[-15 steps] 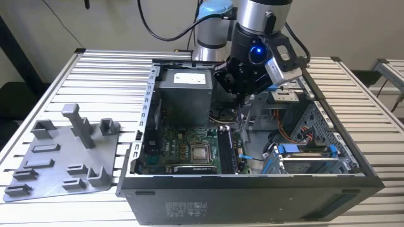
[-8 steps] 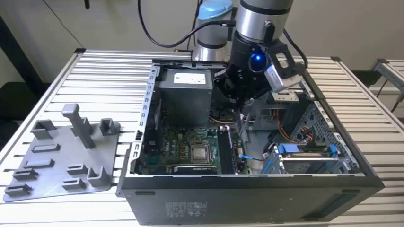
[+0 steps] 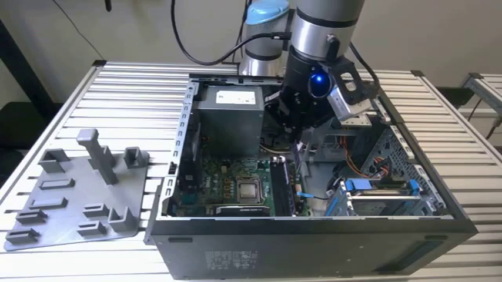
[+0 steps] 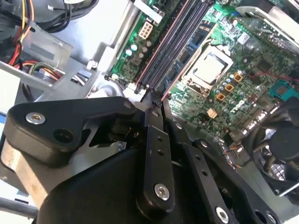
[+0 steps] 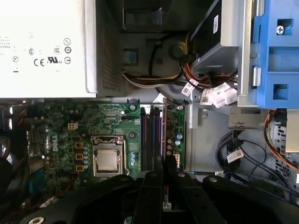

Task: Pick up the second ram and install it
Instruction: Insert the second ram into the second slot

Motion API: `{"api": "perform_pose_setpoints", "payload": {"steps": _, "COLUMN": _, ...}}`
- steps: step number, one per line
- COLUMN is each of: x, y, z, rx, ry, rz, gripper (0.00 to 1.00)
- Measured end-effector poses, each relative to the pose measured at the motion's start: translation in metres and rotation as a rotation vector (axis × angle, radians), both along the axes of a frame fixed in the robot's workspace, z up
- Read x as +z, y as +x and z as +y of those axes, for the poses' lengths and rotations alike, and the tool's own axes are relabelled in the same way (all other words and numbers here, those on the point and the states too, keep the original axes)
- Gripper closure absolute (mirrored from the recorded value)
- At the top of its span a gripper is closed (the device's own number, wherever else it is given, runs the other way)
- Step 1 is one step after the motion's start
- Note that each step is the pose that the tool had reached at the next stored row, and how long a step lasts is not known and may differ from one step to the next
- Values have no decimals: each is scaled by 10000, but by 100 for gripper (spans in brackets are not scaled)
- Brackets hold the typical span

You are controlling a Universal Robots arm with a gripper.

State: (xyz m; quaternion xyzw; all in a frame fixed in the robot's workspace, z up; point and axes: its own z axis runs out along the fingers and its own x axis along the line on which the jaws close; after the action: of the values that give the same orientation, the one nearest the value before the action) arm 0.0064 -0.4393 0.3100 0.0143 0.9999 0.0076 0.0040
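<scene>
The second ram (image 5: pixel 165 193) sits edge-on, pinched in the closed claw (image 5: pixel 164 160), just over the memory slots (image 5: pixel 150 135).

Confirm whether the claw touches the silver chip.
Apart. The first wrist view shows green board between the claw and the silver chip.

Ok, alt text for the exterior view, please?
A robot arm reaches down into an open computer case on a slatted metal table, its gripper hanging over the memory slots of the green motherboard. A grey plastic tray with upright posts lies on the table at the exterior view's left.
</scene>
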Motion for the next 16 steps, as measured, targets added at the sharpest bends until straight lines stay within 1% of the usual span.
{"api": "perform_pose_setpoints", "payload": {"steps": 2, "x": -37, "y": -7, "z": 0, "rx": -2, "ry": 0, "rz": 0, "gripper": 86}}
{"api": "perform_pose_setpoints", "payload": {"steps": 6, "x": -109, "y": -32, "z": -14, "rx": -1, "ry": -1, "rz": 0, "gripper": 86}}
{"api": "perform_pose_setpoints", "payload": {"steps": 7, "x": -127, "y": -37, "z": -21, "rx": -1, "ry": 0, "rz": -1, "gripper": 86}}
{"api": "perform_pose_setpoints", "payload": {"steps": 8, "x": -141, "y": -39, "z": -45, "rx": 2, "ry": -4, "rz": 0, "gripper": 86}}
{"api": "perform_pose_setpoints", "payload": {"steps": 9, "x": -158, "y": -43, "z": -56, "rx": 0, "ry": 3, "rz": -1, "gripper": 86}}
{"api": "perform_pose_setpoints", "payload": {"steps": 10, "x": -176, "y": -47, "z": -56, "rx": -2, "ry": 1, "rz": -1, "gripper": 86}}
{"api": "perform_pose_setpoints", "payload": {"steps": 11, "x": -186, "y": -47, "z": -56, "rx": -1, "ry": 0, "rz": -1, "gripper": 86}}
{"api": "perform_pose_setpoints", "payload": {"steps": 16, "x": -187, "y": -48, "z": -56, "rx": -1, "ry": -6, "rz": 0, "gripper": 86}}
